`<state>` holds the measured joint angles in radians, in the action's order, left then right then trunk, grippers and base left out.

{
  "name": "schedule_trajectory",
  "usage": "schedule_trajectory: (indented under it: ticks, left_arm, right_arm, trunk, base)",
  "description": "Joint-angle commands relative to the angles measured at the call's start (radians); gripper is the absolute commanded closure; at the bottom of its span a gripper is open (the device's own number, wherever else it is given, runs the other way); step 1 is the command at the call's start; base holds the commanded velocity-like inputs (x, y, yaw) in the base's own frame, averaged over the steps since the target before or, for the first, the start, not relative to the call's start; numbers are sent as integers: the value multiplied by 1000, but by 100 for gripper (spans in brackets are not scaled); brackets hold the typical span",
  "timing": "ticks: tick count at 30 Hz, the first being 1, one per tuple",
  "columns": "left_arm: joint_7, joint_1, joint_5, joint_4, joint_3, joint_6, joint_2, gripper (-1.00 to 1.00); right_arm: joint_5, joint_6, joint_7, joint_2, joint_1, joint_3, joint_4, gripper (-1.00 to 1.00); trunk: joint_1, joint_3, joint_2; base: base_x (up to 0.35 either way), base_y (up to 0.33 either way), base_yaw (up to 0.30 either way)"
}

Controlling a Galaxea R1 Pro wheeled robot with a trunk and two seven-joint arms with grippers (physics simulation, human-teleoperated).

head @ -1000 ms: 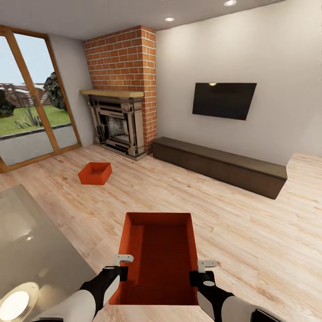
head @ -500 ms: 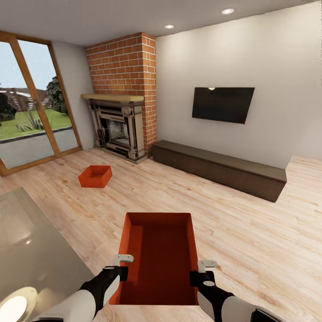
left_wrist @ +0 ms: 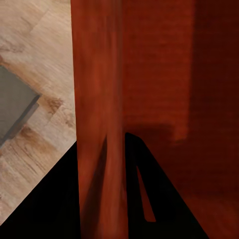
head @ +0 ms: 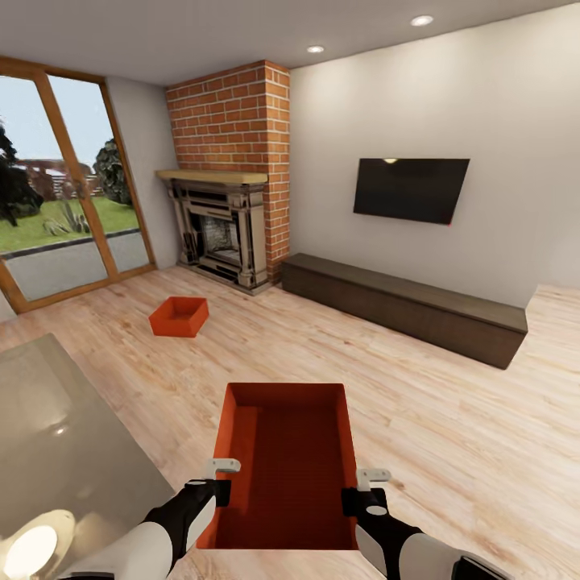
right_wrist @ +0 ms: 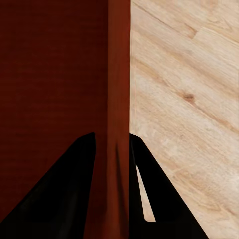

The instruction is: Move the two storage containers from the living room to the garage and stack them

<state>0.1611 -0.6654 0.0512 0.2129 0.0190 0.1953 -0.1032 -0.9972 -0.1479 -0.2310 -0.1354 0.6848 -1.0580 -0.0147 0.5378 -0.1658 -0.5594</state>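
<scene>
Orange-red open-top storage container point(head: 286, 459) with low plain walls hangs between your two claws, above the light wood plank floor point(head: 451, 419) of the living room; your left gripper point(head: 216, 479) is closed on its left long wall and your right gripper point(head: 364, 488) on its right long wall, both near the end closest to you. In the left wrist view the two dark fingers point(left_wrist: 59, 199) sit either side of the thin red wall point(left_wrist: 97, 109), one outside and one inside the bin; the right wrist view shows the same pinch, fingers point(right_wrist: 64, 189) straddling the wall point(right_wrist: 118, 99) with bare planks beyond it. Your second orange-red container point(head: 179, 316) rests on the planks well ahead of your left claw and a little to its left, in front of the brick fireplace point(head: 221, 173). Just left of your left claw lies the glass table point(head: 64, 435). Far ahead of your right claw stand a long dark low bench point(head: 403, 306) against the white wall and a black wall TV point(head: 411, 189) above it, with wood-framed glass doors point(head: 68, 185) far off to the left
</scene>
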Motion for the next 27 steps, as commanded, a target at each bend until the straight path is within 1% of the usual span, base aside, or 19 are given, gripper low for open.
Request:
schedule_trajectory:
  ticks: [1, 27]
  left_arm:
    - [9, 0, 21, 0, -1, 8, 0, 100]
    - [9, 0, 21, 0, -1, 8, 0, 100]
  right_arm:
    - [-12, -7, -11, 2, 1, 1, 5, 100]
    - [-12, -9, -13, 2, 1, 1, 5, 100]
  trunk:
    - [0, -2, -2]
    - [0, -2, -2]
  base:
    - [0, 0, 271]
    - [0, 0, 281]
